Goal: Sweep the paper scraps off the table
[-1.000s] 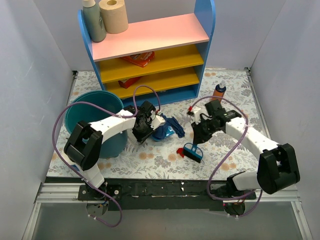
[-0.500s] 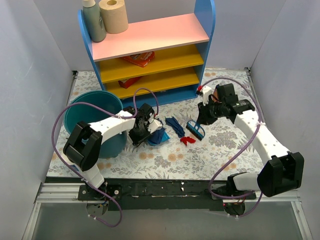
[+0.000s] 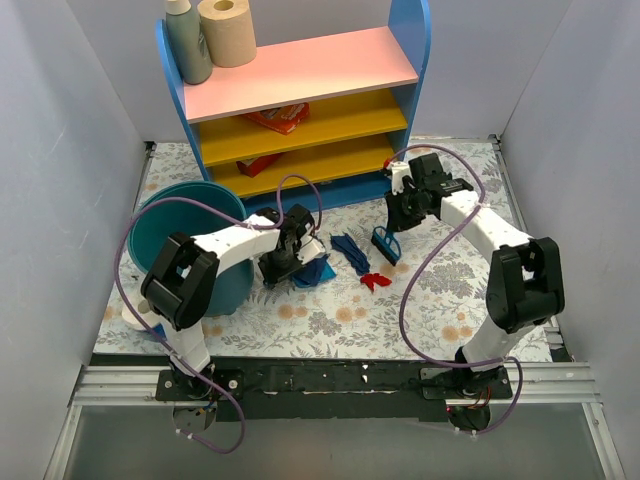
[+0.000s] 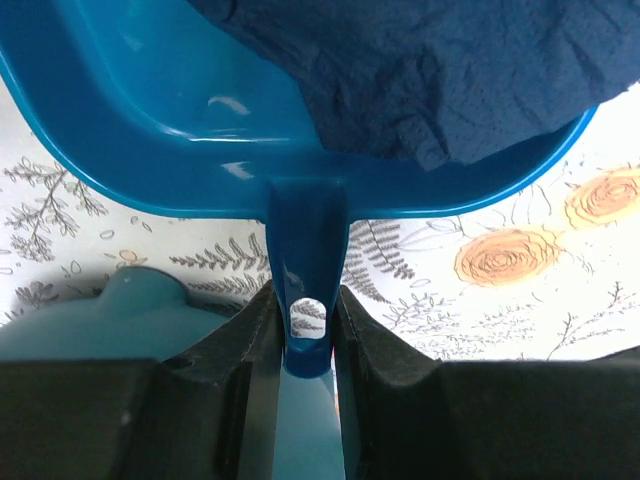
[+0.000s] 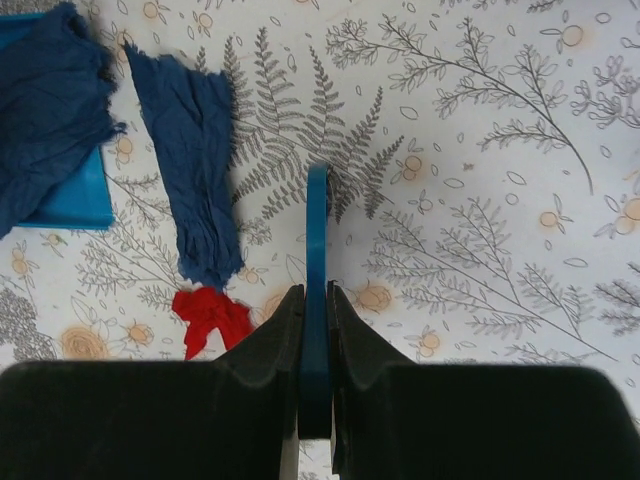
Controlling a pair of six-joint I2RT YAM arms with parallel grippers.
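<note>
My left gripper (image 3: 281, 262) is shut on the handle (image 4: 308, 260) of the blue dustpan (image 3: 312, 272), which lies on the fern-print table (image 3: 450, 290). A dark blue paper wad (image 4: 440, 70) lies in the pan (image 4: 190, 110). A long dark blue scrap (image 3: 350, 250) and a red scrap (image 3: 376, 281) lie on the cloth just right of the pan. My right gripper (image 3: 398, 222) is shut on the blue hand brush (image 3: 385, 243), just right of those scraps. The right wrist view shows the brush (image 5: 317, 230) edge-on, the blue scrap (image 5: 195, 160) and the red scrap (image 5: 212, 315) to its left.
The pink, yellow and blue shelf unit (image 3: 300, 110) stands at the back, with a bottle (image 3: 188, 40) and a paper roll (image 3: 228, 30) on top. A teal bucket (image 3: 180, 225) stands at the left beside the dustpan. Grey walls close both sides.
My right gripper has carried the brush from the front middle of the table back toward the shelf. The red scrap has shifted back, next to the blue scrap. The left gripper barely moved.
</note>
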